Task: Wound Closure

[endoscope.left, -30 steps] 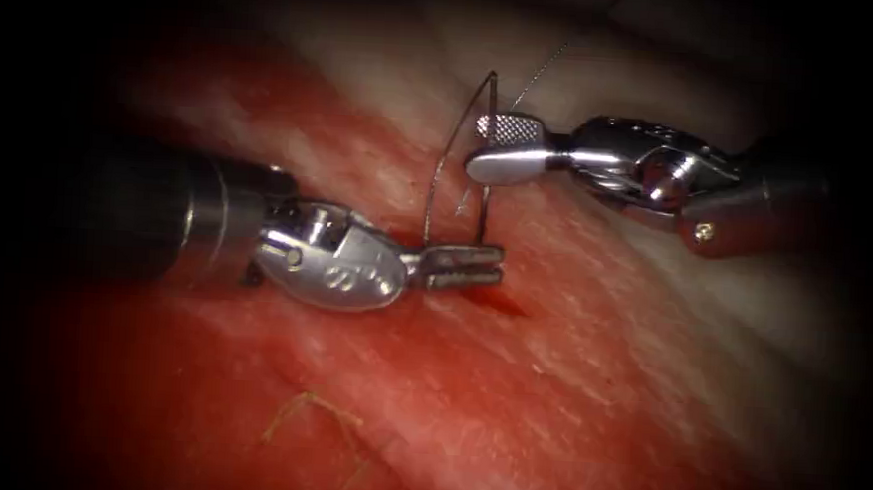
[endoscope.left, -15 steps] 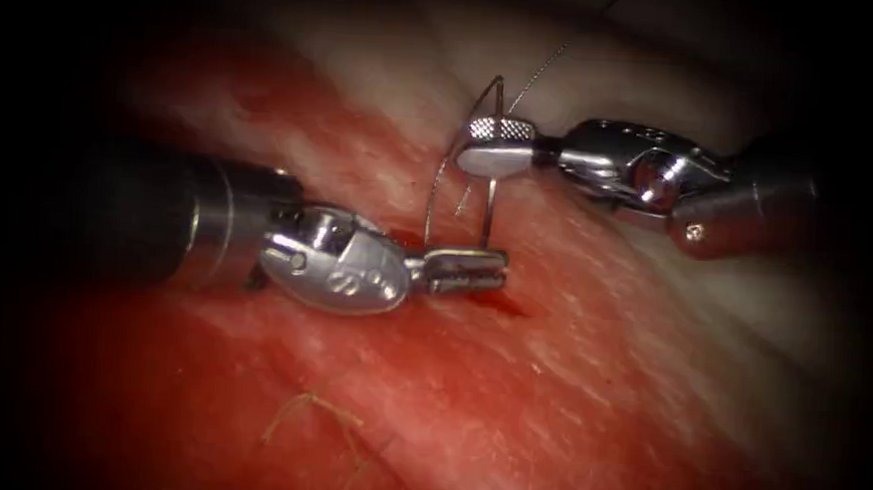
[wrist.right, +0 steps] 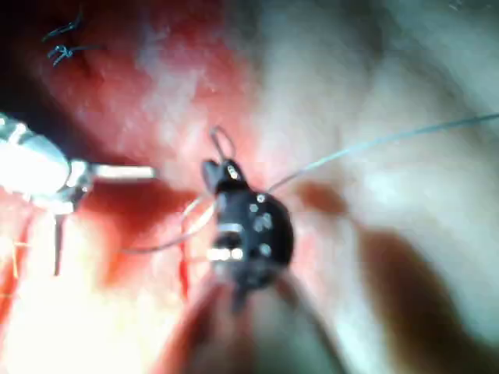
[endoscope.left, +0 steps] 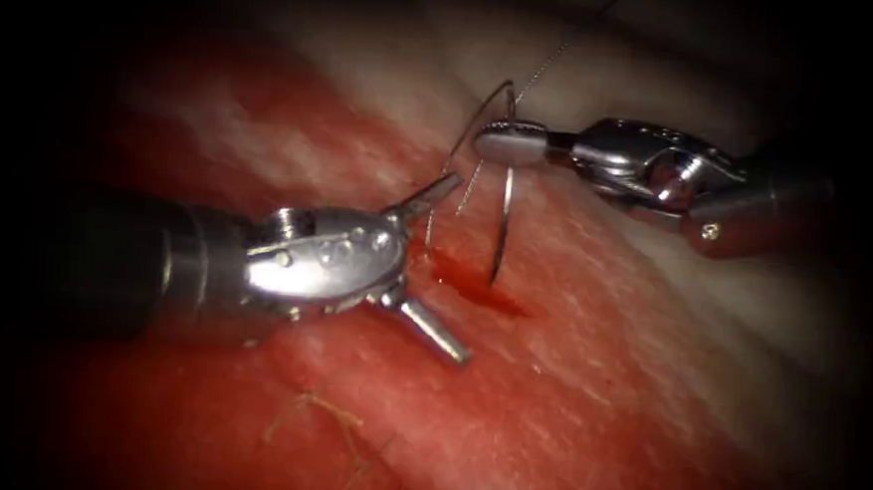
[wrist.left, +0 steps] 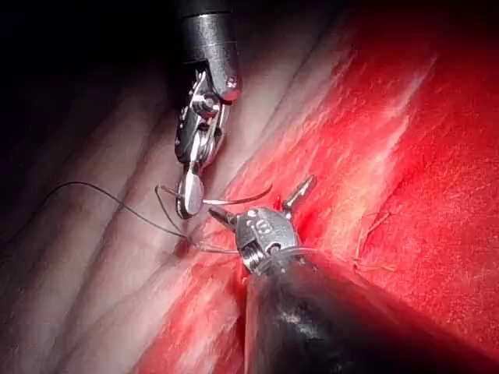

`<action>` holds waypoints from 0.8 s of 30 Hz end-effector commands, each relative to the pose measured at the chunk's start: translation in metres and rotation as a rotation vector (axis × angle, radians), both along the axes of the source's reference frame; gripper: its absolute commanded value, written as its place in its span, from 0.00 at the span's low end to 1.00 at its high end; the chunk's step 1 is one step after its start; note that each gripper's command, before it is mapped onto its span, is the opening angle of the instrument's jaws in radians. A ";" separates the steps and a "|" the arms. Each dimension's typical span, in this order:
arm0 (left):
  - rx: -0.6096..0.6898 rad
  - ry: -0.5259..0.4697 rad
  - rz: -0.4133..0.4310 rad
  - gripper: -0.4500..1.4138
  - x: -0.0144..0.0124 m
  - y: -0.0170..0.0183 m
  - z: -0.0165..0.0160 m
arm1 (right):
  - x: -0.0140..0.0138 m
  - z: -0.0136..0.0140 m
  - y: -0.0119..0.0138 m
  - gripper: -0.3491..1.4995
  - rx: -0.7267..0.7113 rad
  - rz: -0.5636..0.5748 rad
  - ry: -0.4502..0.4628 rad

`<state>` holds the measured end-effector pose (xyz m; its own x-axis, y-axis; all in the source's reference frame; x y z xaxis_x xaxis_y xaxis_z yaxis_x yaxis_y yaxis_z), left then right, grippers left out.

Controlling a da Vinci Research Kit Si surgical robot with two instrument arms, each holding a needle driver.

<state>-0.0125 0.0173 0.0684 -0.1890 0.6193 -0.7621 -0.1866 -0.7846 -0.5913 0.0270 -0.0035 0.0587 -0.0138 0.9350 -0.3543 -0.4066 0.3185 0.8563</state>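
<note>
My right tool point(endoscope.left: 510, 144) comes in from the right, jaws shut on the curved needle point(endoscope.left: 503, 229) near its upper end. The needle hangs down to the red fluid point(endoscope.left: 474, 289) in the cut; I cannot tell whether its lower end touches the tissue. My left tool point(endoscope.left: 461, 267) lies left of the cut, jaws spread wide, one on each side of the cut's near end, holding nothing. Thread point(endoscope.left: 551, 62) runs from the needle up to the right, and a thin loop point(endoscope.left: 462, 142) arcs left of the right jaws. The left wrist view shows the open left tool point(wrist.left: 261, 199), the needle point(wrist.left: 243, 196) and the right tool point(wrist.left: 189, 199).
Pale tissue point(endoscope.left: 654, 286) lies right of the cut, red tissue point(endoscope.left: 263, 136) left of it. Yellowish fibres point(endoscope.left: 318, 413) lie on the near tissue. In the right wrist view, dark cut thread ends point(wrist.right: 66, 43) stand on the tissue, and thread point(wrist.right: 374, 144) trails off from the right tool point(wrist.right: 234, 226).
My right jaws closed on the needle's upper part. My left jaws, which held the needle low down, let go, opened wide and drew back slightly left.
</note>
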 end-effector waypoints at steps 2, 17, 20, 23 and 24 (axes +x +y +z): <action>0.057 -0.018 0.012 0.90 0.0005 -0.0003 -0.0001 | 0.0004 0.0006 -0.0002 0.00 -0.009 0.029 -0.002; 0.211 0.119 0.172 0.00 0.0082 0.0007 0.0026 | 0.0007 -0.0007 -0.0008 0.00 -0.210 0.069 -0.020; 0.217 0.190 0.238 0.00 0.0077 0.0007 0.0043 | 0.0009 -0.0009 -0.0011 0.00 -0.275 0.071 -0.023; 0.219 0.236 0.273 0.00 0.0067 0.0009 0.0058 | 0.0012 -0.0010 -0.0011 0.00 -0.334 0.066 -0.034; 0.220 0.248 0.281 0.00 0.0064 0.0010 0.0062 | 0.0013 -0.0010 -0.0011 0.00 -0.351 0.065 -0.043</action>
<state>-0.0059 0.0186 0.0744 -0.5431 0.6583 -0.5213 -0.1464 -0.6856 -0.7131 0.0277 -0.0042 0.0571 -0.0443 0.7480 -0.6623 -0.4738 0.5679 0.6731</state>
